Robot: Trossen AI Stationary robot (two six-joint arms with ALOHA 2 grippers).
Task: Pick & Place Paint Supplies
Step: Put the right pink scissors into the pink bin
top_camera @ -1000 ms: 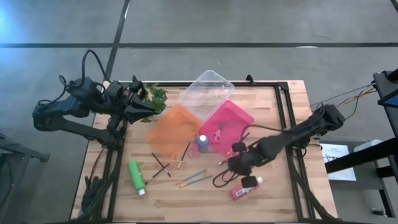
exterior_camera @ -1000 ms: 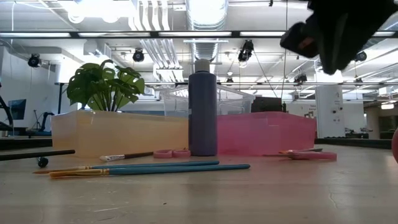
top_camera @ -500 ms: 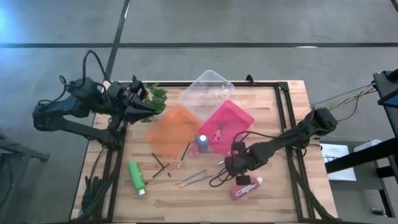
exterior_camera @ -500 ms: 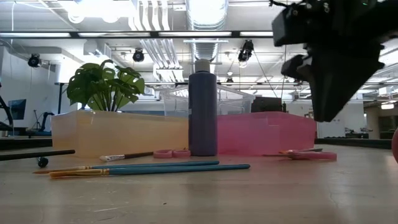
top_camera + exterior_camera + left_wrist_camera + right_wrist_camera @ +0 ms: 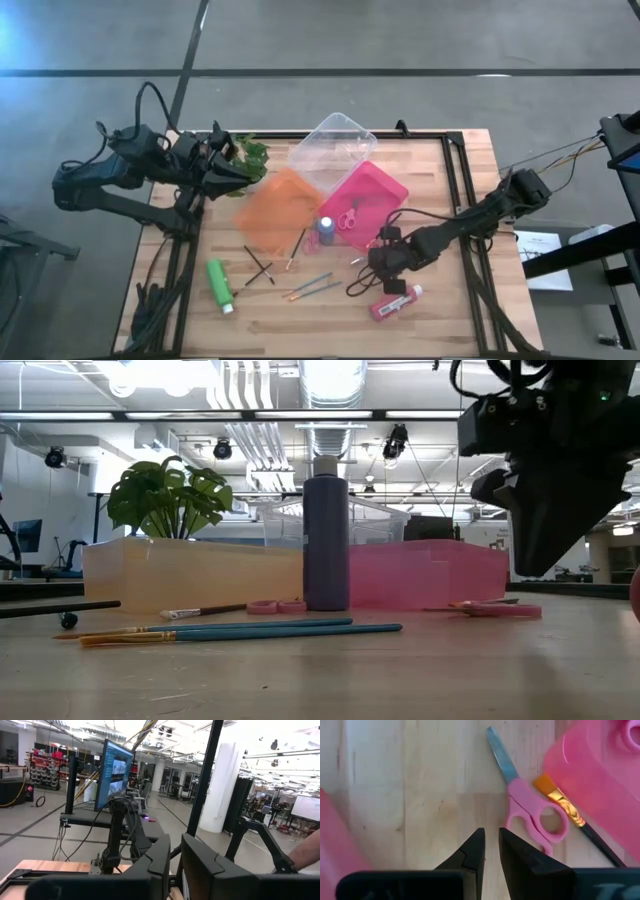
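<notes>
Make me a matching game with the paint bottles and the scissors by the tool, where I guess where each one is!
Things:
1. green bottle
2. blue-purple bottle
3. red bottle
4. pink scissors

Places:
A. standing upright beside the pink tray
B. lying near the table's front left
C. on bare wood just ahead of the right tool
D. lying at the table's front, right of the brushes

Pairs: 1-B, 2-A, 3-D, 4-C

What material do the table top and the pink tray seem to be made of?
The table top looks like pale wood with a matt finish: plank seams and grain show. The pink tray looks like thin, smooth, translucent plastic; light passes through its wall in the low view.
</notes>
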